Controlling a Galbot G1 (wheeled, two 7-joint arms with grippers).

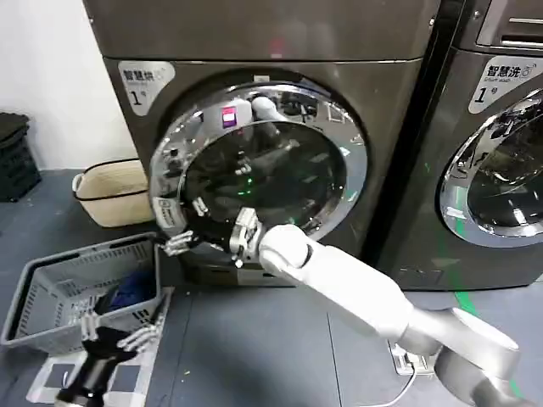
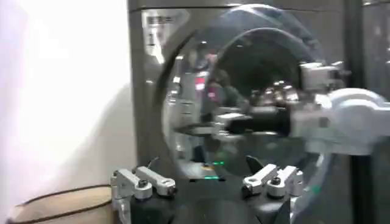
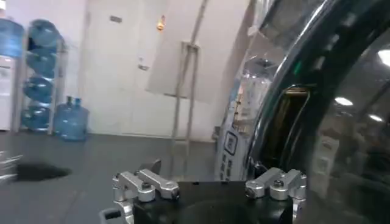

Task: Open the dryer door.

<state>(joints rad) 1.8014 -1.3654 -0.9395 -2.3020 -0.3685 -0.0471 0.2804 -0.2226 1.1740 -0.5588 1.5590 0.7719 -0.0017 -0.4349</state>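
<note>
The round glass dryer door with chrome ring (image 1: 259, 165) sits on the front of the dark grey dryer (image 1: 254, 51), between a beige basket and a second machine. The right gripper (image 1: 182, 243) reaches to the door's lower left rim, its fingers (image 3: 146, 184) spread apart. The left gripper (image 1: 114, 333) hangs low over the grey plastic laundry basket (image 1: 51, 297), its fingers also spread apart.

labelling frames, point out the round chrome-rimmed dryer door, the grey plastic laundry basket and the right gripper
round chrome-rimmed dryer door (image 1: 254, 174): head view, glass centre
grey plastic laundry basket (image 1: 51, 273): head view, rim
right gripper (image 1: 180, 243): head view, between fingertips
</note>
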